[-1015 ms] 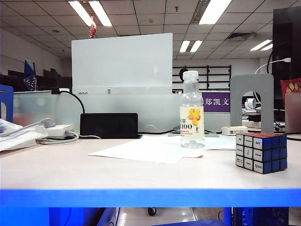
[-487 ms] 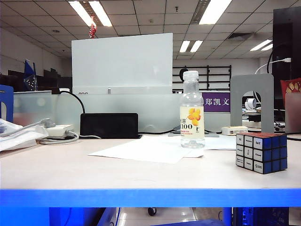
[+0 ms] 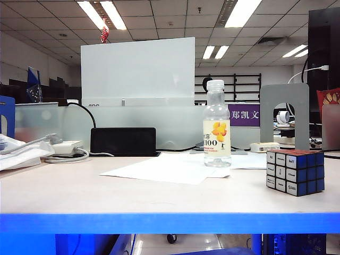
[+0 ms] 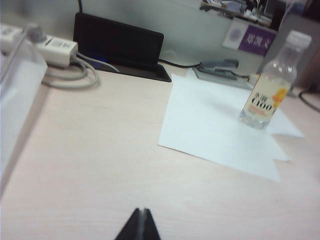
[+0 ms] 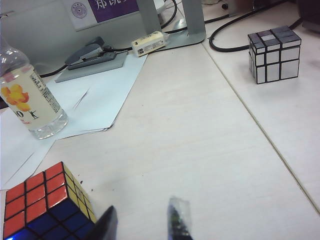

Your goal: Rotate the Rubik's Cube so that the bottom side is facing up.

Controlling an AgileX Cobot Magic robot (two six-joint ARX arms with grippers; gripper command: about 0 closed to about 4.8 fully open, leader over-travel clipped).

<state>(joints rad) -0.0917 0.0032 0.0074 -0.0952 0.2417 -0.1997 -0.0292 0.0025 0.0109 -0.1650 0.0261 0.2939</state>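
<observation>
Now | left gripper (image 4: 138, 224): fingers pressed together; right gripper (image 5: 142, 226): fingers partly open, empty, short of Rubik's Cube (image 5: 45, 205)

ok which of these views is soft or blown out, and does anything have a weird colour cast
Exterior view: sharp, ceiling lights blown out, table edge tinted vivid blue. Left wrist view: soft throughout, bottle hazy, shut left end effector just a dark blur. Right wrist view: clearer, Rubik's Cube crisp, right end effector blurred.

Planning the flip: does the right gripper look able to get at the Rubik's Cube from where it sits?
Probably yes. The right gripper has its jaws apart short of the Rubik's Cube, with only bare table between them; the bottle stands farther off.
</observation>
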